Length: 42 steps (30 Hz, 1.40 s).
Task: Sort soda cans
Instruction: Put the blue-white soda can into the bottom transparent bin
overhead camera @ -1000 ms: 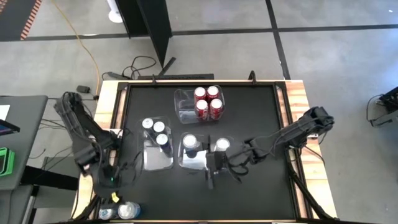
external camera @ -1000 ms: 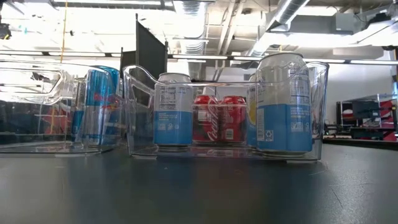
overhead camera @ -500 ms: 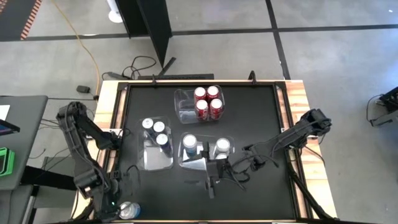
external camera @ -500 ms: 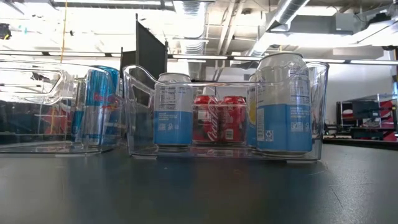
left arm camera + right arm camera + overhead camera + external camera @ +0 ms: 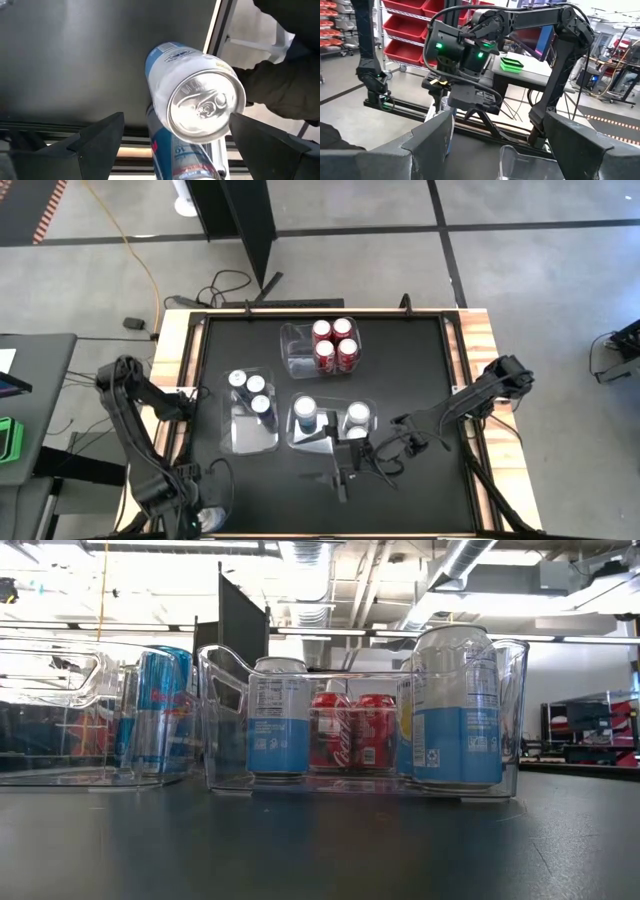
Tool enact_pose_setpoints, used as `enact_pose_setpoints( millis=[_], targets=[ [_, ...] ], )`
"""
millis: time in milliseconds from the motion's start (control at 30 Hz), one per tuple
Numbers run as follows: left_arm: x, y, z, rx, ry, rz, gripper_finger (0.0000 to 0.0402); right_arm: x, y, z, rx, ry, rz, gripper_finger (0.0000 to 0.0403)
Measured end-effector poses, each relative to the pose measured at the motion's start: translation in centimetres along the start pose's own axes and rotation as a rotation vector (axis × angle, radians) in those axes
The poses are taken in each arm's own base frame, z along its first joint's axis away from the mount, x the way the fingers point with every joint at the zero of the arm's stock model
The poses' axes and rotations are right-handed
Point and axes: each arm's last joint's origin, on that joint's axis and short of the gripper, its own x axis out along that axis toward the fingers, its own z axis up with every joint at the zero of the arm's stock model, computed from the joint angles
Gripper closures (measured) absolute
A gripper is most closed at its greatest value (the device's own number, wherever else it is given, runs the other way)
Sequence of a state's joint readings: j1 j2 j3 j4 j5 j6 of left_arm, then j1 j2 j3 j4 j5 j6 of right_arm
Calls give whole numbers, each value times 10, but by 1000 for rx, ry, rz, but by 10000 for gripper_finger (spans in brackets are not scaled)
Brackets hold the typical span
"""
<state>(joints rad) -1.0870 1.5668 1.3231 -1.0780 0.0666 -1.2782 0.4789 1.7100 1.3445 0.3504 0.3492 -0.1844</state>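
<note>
At the worktop's (image 5: 400,380) near-left corner, the left gripper (image 5: 172,137) straddles an upright light-blue can (image 5: 192,102), fingers spread, long axis vertical. The right gripper (image 5: 497,137) hangs spread.

Both arms are dark, near-black, built of slim links joined by bulky rounded joints, with loose black cables looping along them. The left hand (image 5: 172,135) has broad, flat, dark grey fingers with angular edges. The right hand (image 5: 497,135) has matching wedge-shaped fingers. Small green lights glow on the left arm's wrist housing.
</note>
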Motion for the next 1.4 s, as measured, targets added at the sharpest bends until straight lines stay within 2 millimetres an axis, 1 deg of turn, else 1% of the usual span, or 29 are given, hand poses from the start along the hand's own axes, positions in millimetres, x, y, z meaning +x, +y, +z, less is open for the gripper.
enact_pose_setpoints(
  millis=[600,800,1000,1133,1400],
  targets=[
    [1,-8,3,-48,-44,-71,45,0,0,-3,-17,27,7,71],
    [2,-8,4,-73,-56,-63,45,0,0,-3,-19,32,8,71],
    [7,-6,2,-85,-56,-59,44,0,1,-4,-21,39,10,71],
    [11,-4,1,-88,-51,-48,33,0,1,-5,-24,46,12,71],
    [11,-4,1,-86,-57,-43,3,0,1,-5,-24,46,13,71]
  ],
)
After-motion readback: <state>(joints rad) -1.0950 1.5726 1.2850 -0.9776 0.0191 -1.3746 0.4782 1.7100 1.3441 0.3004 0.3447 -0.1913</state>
